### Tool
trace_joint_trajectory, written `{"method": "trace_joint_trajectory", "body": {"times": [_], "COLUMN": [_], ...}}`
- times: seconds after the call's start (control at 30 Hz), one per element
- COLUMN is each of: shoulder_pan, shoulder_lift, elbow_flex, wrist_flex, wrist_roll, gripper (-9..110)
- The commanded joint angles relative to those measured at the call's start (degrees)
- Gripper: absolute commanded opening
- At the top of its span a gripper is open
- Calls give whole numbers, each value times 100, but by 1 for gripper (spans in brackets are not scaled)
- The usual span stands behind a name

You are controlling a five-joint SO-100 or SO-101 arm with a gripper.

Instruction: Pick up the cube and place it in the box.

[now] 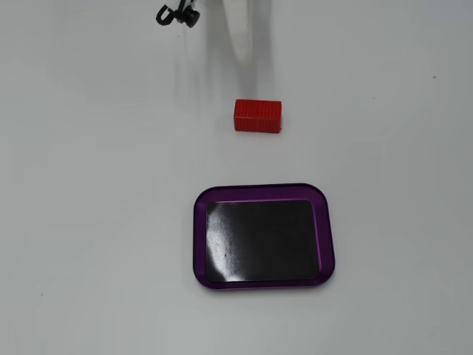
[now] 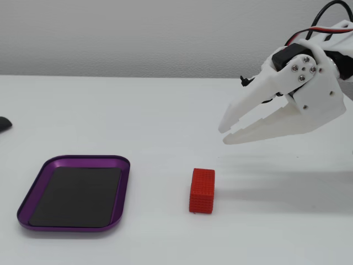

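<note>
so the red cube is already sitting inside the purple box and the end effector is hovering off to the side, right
Not quite. The red cube lies on the bare table, apart from the purple box, which is empty; both fixed views show this. The end effector does hover off to the side.

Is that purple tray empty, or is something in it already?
Empty. The tray shows only its bare black bottom in both fixed views; the red block lies outside on the table.

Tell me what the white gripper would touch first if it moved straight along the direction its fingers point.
Probably the bare white table, not the small red grid-textured block. In a fixed view the white two-finger gripper points left and slightly downward, above the block. Depth is unclear.
</note>
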Motion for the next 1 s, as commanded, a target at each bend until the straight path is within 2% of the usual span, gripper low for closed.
{"method": "trace_joint_trajectory", "body": {"times": [0.0, 0.57, 0.8, 0.97], "shoulder_pan": [9, 18, 26, 9], "shoulder_lift": [114, 114, -431, -2206], "elbow_flex": [-9, -35, -1477, -2848], "wrist_flex": [-26, -26, -18, -123], "wrist_roll": [712, 694, 694, 712], "gripper": [0, 0, 0, 0]}}
